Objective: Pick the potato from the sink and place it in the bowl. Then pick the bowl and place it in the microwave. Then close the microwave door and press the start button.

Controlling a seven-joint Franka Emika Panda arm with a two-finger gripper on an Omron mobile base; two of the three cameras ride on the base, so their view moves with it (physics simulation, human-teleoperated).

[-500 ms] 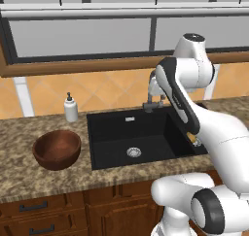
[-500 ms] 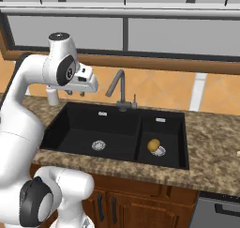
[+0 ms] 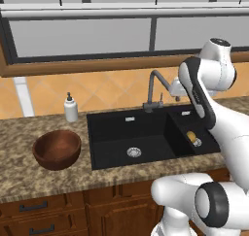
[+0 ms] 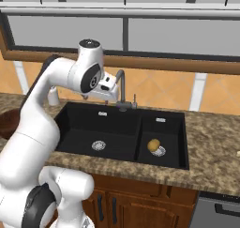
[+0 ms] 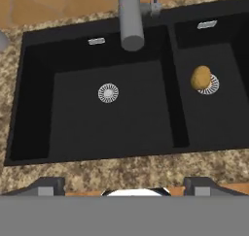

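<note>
The potato (image 5: 200, 77), a small yellowish-tan lump, lies beside the round drain in the right basin of the black sink (image 5: 97, 128). It also shows from the base as the potato (image 4: 153, 145) (image 3: 191, 136). My gripper (image 5: 125, 185) hangs high over the sink's front edge, looking down, left of the potato. Its fingertips (image 5: 48, 185) stand far apart, open, with nothing between them. The hand (image 4: 107, 90) is close to the faucet (image 4: 121, 88). The reddish-brown bowl (image 3: 57, 149) sits empty on the counter left of the sink (image 3: 116, 133). The microwave is out of view.
The curved metal faucet (image 5: 130, 21) rises behind the divider between the basins, just ahead of my hand. A white soap bottle (image 3: 71, 108) stands behind the bowl. Speckled granite counter (image 4: 211, 142) runs on both sides, with a window and tiled wall behind.
The arm has swung to the right, carrying the hand from over the left basin toward the faucet and the right basin. Potato and bowl have not moved.
</note>
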